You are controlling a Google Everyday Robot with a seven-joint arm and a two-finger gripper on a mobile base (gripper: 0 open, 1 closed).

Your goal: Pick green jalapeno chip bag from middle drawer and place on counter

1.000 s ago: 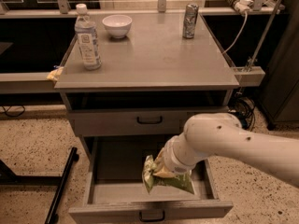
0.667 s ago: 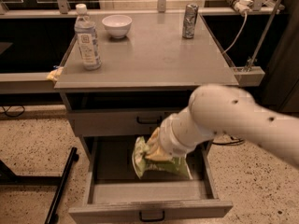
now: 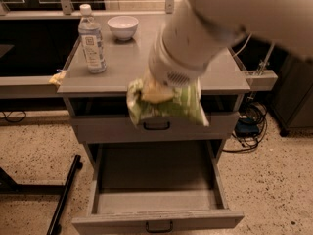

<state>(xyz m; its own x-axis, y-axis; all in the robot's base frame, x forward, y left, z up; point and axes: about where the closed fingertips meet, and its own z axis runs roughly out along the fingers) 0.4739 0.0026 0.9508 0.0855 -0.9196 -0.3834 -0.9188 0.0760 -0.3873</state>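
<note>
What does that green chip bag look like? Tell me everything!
The green jalapeno chip bag is a small, shiny, crinkled foil packet, green with pale print. It hangs tilted in the air, in front of the edge of the counter and above the open middle drawer. Only the gripper touches it, pinching its top.

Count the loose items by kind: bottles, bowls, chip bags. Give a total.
Bottles: 1, water bottle on the counter
Bowls: 1, white bowl on the counter
Chip bags: 1, green jalapeno chip bag held in the hand at the counter's front edge
Total: 3
</note>
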